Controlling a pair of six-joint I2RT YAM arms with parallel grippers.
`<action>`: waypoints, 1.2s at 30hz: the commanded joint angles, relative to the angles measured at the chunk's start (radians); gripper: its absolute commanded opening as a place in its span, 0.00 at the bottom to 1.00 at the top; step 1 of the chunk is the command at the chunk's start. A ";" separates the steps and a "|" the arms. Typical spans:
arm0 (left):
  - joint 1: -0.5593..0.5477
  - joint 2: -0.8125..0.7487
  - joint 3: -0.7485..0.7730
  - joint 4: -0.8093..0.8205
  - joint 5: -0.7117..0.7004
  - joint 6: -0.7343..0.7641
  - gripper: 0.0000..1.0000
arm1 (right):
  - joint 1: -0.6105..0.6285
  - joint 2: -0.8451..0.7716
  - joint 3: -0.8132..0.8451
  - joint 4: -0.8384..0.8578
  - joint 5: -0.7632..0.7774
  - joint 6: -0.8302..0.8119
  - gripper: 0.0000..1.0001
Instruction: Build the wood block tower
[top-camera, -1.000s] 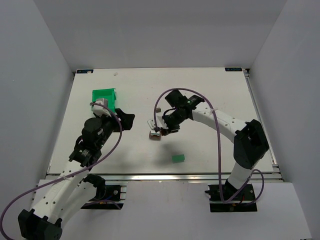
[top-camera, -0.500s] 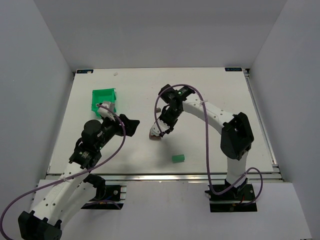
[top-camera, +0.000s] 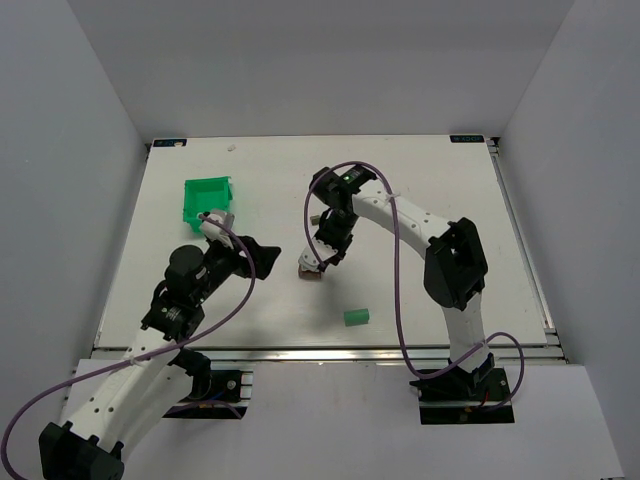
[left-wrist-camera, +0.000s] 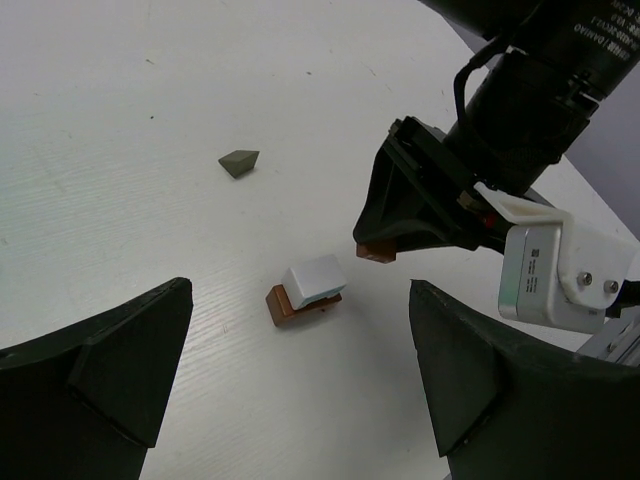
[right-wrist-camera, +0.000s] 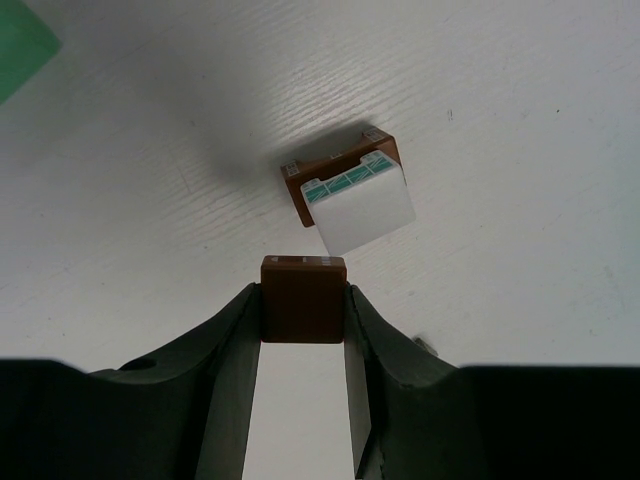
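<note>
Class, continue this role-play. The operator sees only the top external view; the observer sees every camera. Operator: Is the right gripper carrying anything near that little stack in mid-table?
Observer: Yes. The right wrist view shows the right gripper shut on a small brown wooden block.
Operator: What does the stack hold?
Observer: Two pieces: a whitish wooden block lying on a brown wooden base block.
Operator: Is the carried block on them?
Observer: No. In the left wrist view it hangs beside them, touching neither.
</note>
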 joint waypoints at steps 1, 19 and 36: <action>0.006 -0.024 -0.016 0.049 0.055 0.032 0.98 | 0.014 0.020 0.053 -0.054 0.010 -0.374 0.31; 0.004 -0.062 -0.045 0.063 0.123 0.072 0.98 | 0.049 0.061 0.088 -0.052 0.021 -0.519 0.34; 0.004 -0.064 -0.052 0.069 0.158 0.092 0.98 | 0.060 0.089 0.085 0.031 -0.013 -0.566 0.38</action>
